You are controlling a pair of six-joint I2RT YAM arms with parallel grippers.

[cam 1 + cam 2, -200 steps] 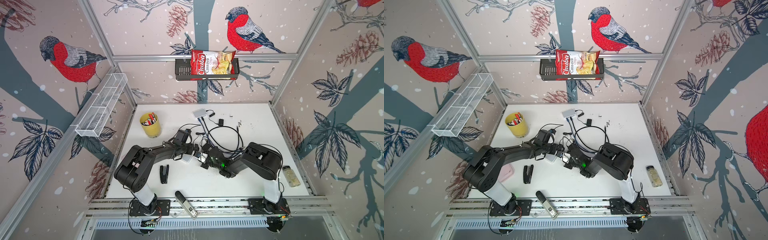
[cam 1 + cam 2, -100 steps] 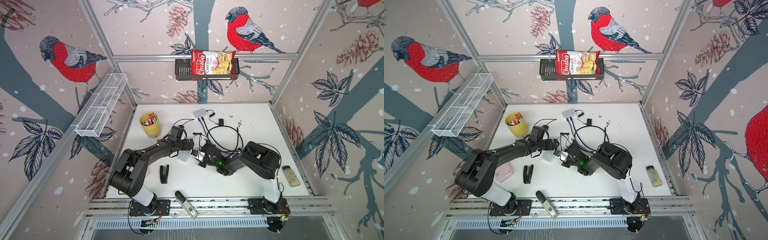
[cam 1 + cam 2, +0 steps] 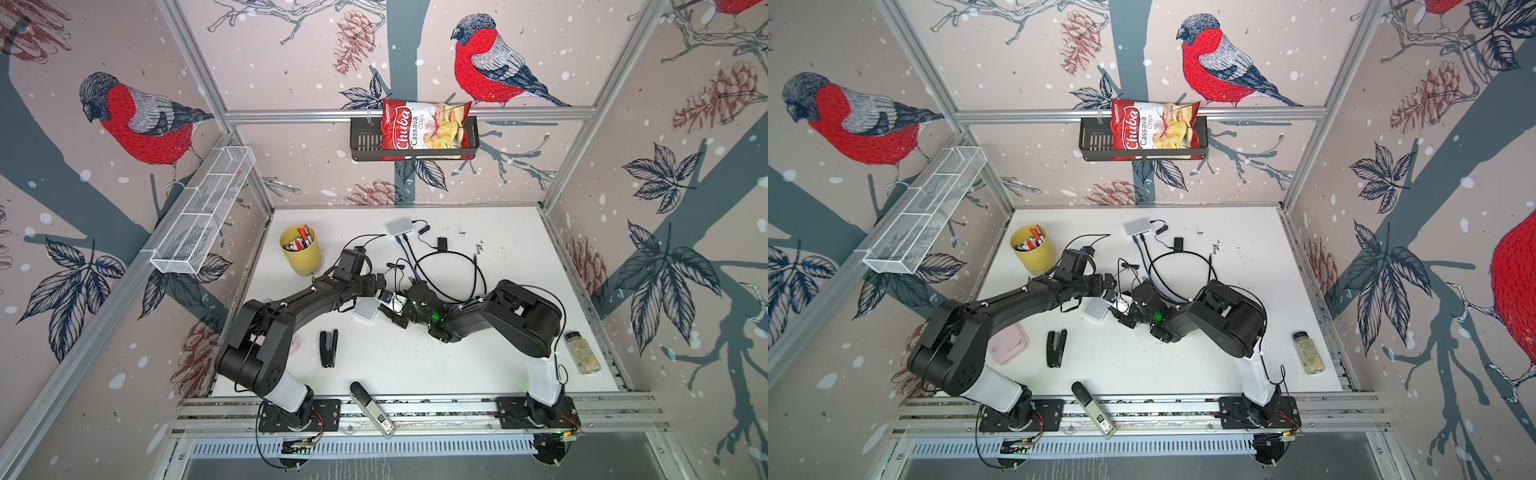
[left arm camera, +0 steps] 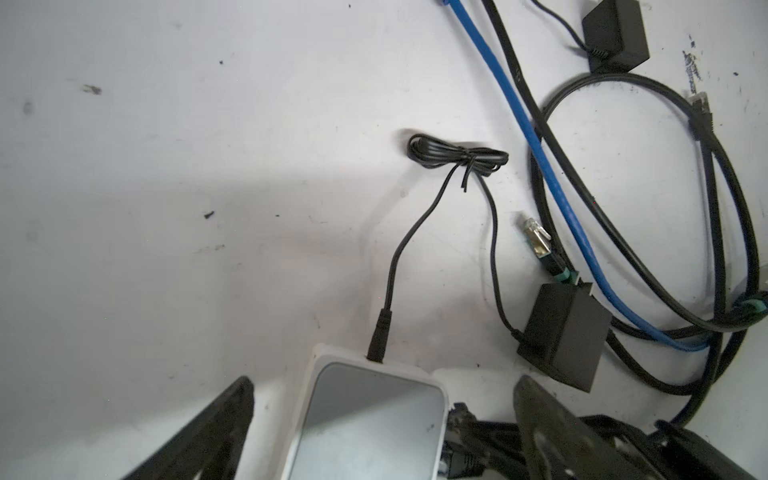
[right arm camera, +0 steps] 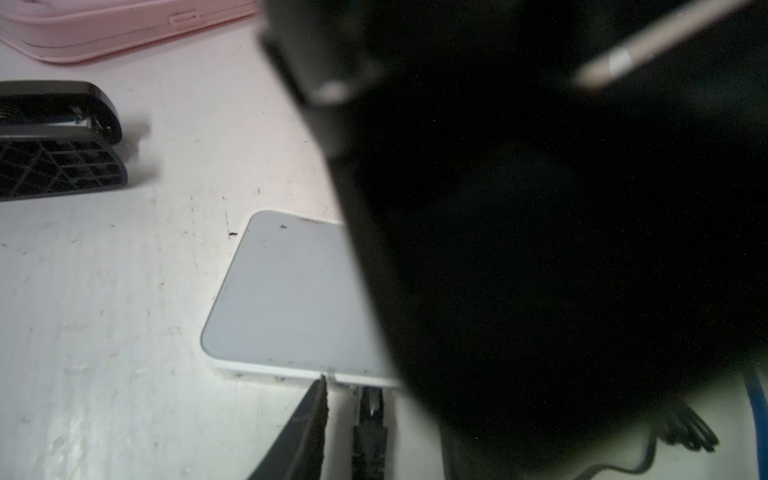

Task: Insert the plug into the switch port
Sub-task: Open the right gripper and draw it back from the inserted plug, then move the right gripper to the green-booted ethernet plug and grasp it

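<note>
Plug (image 5: 370, 415), black, end-on against the right edge of the switch (image 5: 291, 299). Its tip is at the port face; depth of seating not readable. Switch lies flat mid-table (image 3: 436, 374), white with a grey top, a thin power lead (image 4: 390, 270) plugged into its far edge.

Right gripper (image 3: 397, 312) sits low behind the plug. One finger (image 5: 305, 428) stands off it with table showing between, so the jaws are parted, not pinching. The other finger is hidden by a dark blur.

Left gripper (image 4: 384, 380) is spread wide, a finger on either side of the switch, both clear of it.

Right of the switch and farther: black adapter (image 4: 565, 332), loose plug (image 4: 536, 239) with a green boot, blue cable (image 4: 540, 145), black cable (image 4: 516, 72) alongside.

Left and nearer: stapler (image 3: 328, 347), pink case (image 3: 1007, 344).

Far left: yellow cup (image 3: 300, 249) of pens. Second switch (image 3: 399, 226) at the far middle.
</note>
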